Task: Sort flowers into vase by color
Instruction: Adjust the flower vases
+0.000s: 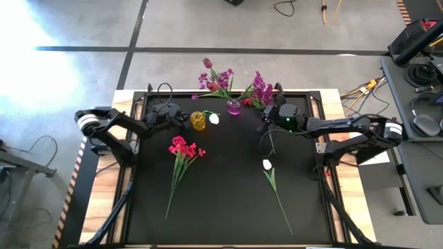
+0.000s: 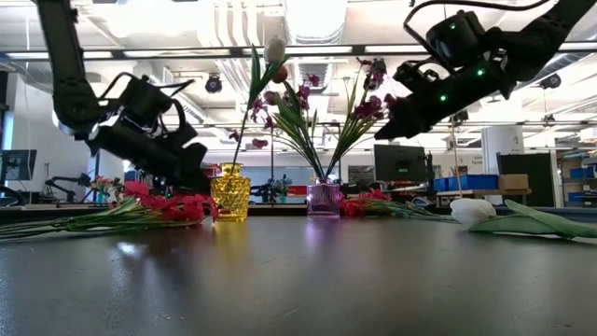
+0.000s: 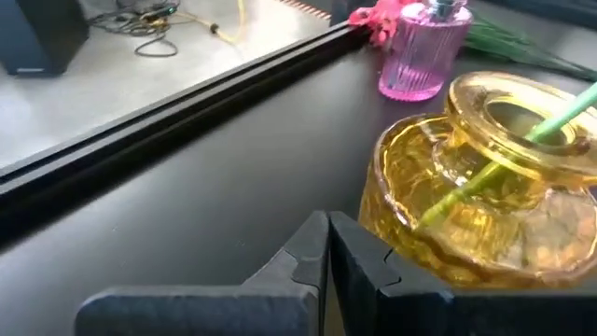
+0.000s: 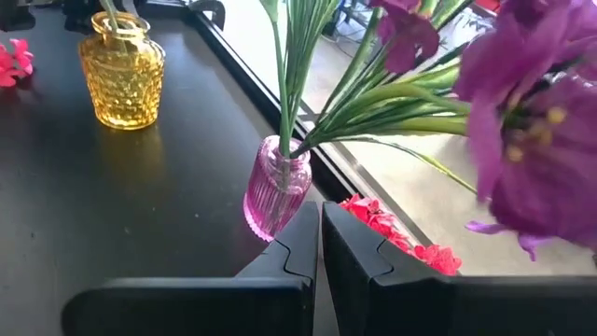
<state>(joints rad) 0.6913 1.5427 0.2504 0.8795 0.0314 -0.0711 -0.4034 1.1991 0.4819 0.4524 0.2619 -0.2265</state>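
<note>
In the high view, 2 vases stand side by side in the upper middle of the table (image 1: 228, 207): the left vase (image 1: 199, 120) holds 1 stem, the right vase (image 1: 234, 107) holds a spray spreading toward the top of the frame. Left of centre lies a flower bunch (image 1: 183, 153); right of centre lies a single flower (image 1: 271, 178). The left gripper (image 1: 181, 117) sits just left of the left vase, the right gripper (image 1: 266, 112) right of the right vase.

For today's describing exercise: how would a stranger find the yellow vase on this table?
Start at the black table and look to its far edge, where two small glass vases stand. The yellow vase is the squat, bumpy amber one beside the left pincer, holding one white flower; the pink vase holds purple sprays.
</note>
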